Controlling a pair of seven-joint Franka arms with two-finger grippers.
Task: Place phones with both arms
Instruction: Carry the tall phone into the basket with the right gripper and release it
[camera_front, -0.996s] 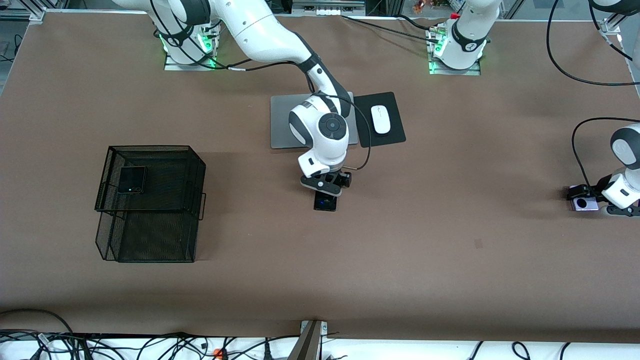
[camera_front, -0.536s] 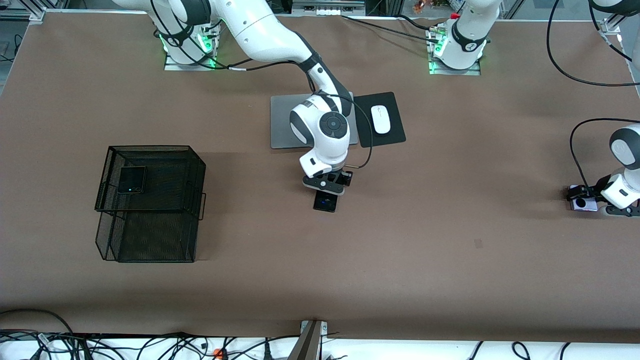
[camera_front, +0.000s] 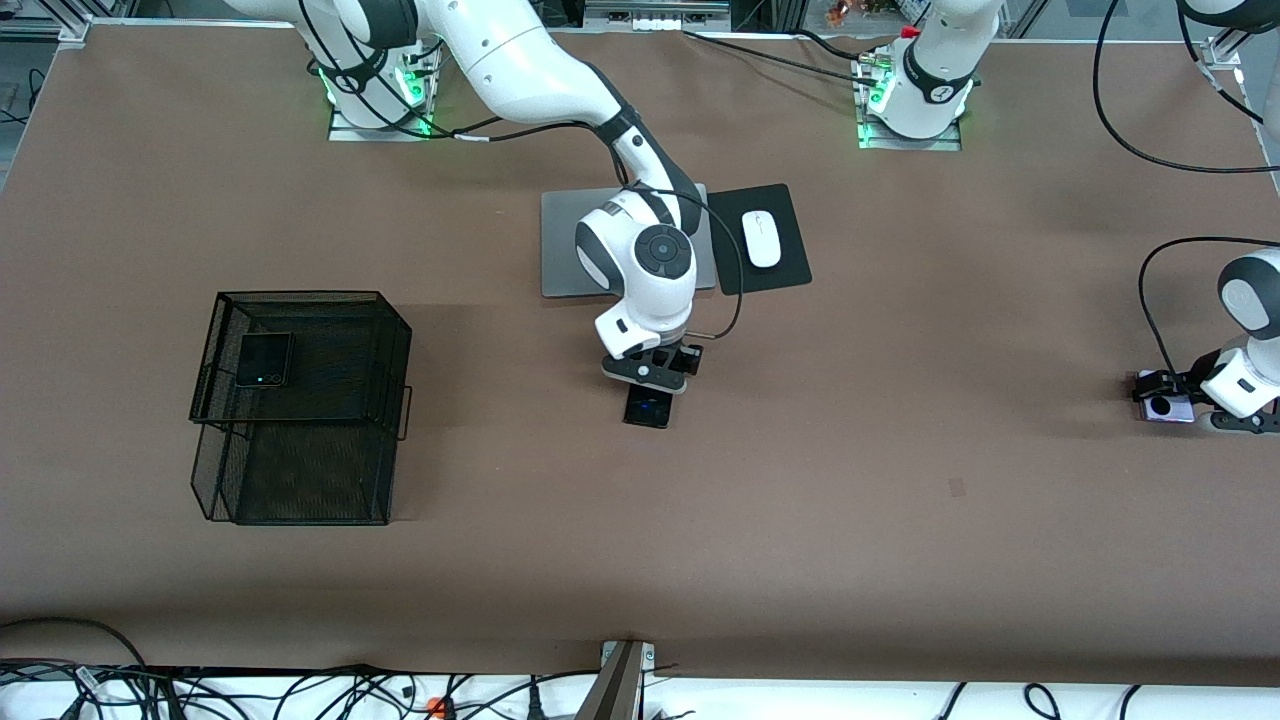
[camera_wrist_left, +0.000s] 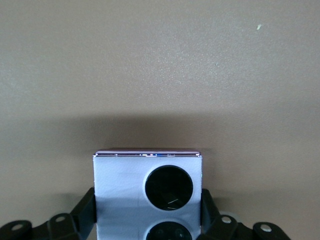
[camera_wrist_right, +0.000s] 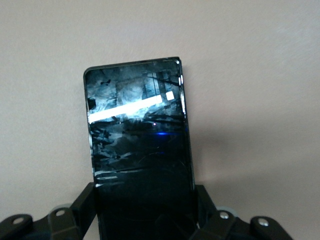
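In the middle of the table my right gripper (camera_front: 650, 388) is shut on a long slim black phone (camera_front: 648, 411), its fingers (camera_wrist_right: 82, 205) pressed against the phone's (camera_wrist_right: 137, 145) long sides. At the left arm's end of the table my left gripper (camera_front: 1178, 402) is shut on a squarish lavender-white phone (camera_front: 1164, 408). That phone (camera_wrist_left: 120, 182) shows two black circles and fills the gap between the fingers (camera_wrist_left: 85, 210). A squarish black flip phone (camera_front: 264, 359) lies on the upper tier of a black wire basket (camera_front: 395, 350).
The wire basket stands toward the right arm's end. A grey laptop (camera_front: 560, 250) lies closed beside a black mouse pad (camera_front: 790, 265) with a white mouse (camera_front: 761, 239), farther from the camera than the right gripper. Cables run along the near edge (camera_front: 300, 690).
The right gripper and the slim phone have shifted slightly toward the right arm's end. The left gripper and the lavender phone have hardly moved.
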